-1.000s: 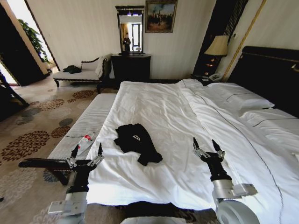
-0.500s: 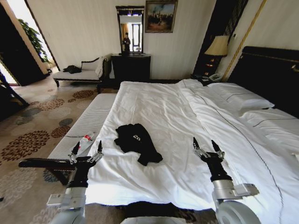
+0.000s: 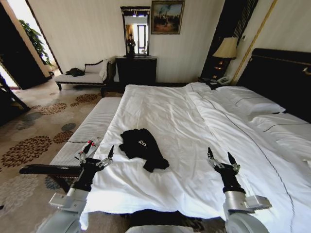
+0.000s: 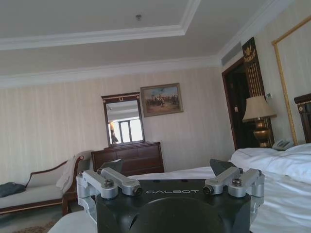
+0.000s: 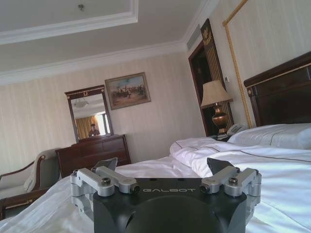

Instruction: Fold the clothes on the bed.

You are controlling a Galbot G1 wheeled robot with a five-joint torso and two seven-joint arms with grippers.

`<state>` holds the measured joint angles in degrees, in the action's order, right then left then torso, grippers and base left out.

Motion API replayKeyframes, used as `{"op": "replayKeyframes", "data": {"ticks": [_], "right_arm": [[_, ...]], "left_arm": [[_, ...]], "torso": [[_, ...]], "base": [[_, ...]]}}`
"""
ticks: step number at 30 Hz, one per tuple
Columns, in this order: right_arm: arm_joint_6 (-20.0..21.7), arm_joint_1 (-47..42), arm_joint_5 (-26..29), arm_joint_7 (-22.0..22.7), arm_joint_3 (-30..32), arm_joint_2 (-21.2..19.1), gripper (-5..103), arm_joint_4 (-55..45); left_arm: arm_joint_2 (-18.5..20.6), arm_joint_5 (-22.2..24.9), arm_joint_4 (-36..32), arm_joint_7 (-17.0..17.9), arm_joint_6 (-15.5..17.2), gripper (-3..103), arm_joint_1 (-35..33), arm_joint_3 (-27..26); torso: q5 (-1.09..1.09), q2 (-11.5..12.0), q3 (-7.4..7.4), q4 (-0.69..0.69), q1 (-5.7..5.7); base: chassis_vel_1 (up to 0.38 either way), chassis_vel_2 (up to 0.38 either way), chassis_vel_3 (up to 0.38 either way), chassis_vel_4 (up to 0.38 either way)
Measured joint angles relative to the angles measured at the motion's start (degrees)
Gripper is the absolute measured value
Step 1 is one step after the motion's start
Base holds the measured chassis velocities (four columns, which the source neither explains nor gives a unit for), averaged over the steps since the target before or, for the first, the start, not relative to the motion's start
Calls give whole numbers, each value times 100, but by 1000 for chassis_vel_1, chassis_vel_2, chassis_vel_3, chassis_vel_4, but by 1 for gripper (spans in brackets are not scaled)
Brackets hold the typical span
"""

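- Black T-shirt (image 3: 144, 148) crumpled on the white bed (image 3: 184, 121), near the foot edge, lying between the two arms and touching neither.
- Left end effector (image 3: 96, 152) over the bed's left foot corner, fingers spread apart, empty.
- Right end effector (image 3: 223, 159) over the duvet, right of the shirt, fingers likewise spread, holding nothing.
- Small red-labelled bottle (image 3: 86, 146) on the striped bench (image 3: 92, 126) beside the bed, just behind the left end effector.
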<state>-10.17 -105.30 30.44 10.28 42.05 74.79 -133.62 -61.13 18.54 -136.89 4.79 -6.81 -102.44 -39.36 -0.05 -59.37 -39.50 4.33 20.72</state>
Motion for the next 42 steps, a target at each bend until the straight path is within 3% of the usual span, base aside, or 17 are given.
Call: {"op": "replayKeyframes", "data": {"ticks": [5, 10, 14, 21, 23, 28, 34, 37, 42], "right_arm": [[109, 499, -46, 229, -147, -41, 100, 10], [165, 677, -92, 337, -213, -10, 100, -24], [184, 715, -94, 373, -265, 1, 100, -17], [182, 1099, -240, 390, -610, 76, 100, 341], [180, 1135, -243, 391, -634, 76, 100, 374], [173, 1380, -245, 402, -788, 84, 100, 611], [171, 1578, -234, 430, -870, 116, 100, 799], [170, 1740, -193, 455, -919, 149, 100, 913], [168, 1854, -164, 480, -927, 167, 100, 979]], "left_arm": [[206, -77, 676, 21, 333, 100, 631, 152], [313, -590, 1580, -1, 348, 100, 1187, 345], [351, -734, 2099, -6, 381, 100, 1606, 589], [405, -962, 3300, 93, 90, 100, 2758, 1656], [412, -969, 3410, 134, 89, 100, 2891, 1757], [471, -973, 4205, 286, 219, 100, 3941, 2645], [499, -1003, 4731, 294, 221, 100, 4623, 3282], [668, -995, 5074, 297, 192, 100, 5247, 3969], [842, -960, 5294, 294, 165, 100, 5683, 4464]], "torso": [[1, 0, -1, -2, 0], [-1, 0, -1, -2, 1], [1, 0, -1, 0, 0], [0, 0, -1, -1, 0], [1, 1, -1, -1, 1], [2, 1, -1, 0, 1], [2, 1, -1, -2, 1], [2, 1, -1, 0, 1], [2, 1, -1, 0, 1]], "base": [[0, 0, 0, 0], [0, 0, 0, 0], [0, 0, 0, 0], [0, 0, 0, 0], [0, 0, 0, 0], [0, 0, 0, 0], [0, 0, 0, 0], [0, 0, 0, 0], [0, 0, 0, 0]]}}
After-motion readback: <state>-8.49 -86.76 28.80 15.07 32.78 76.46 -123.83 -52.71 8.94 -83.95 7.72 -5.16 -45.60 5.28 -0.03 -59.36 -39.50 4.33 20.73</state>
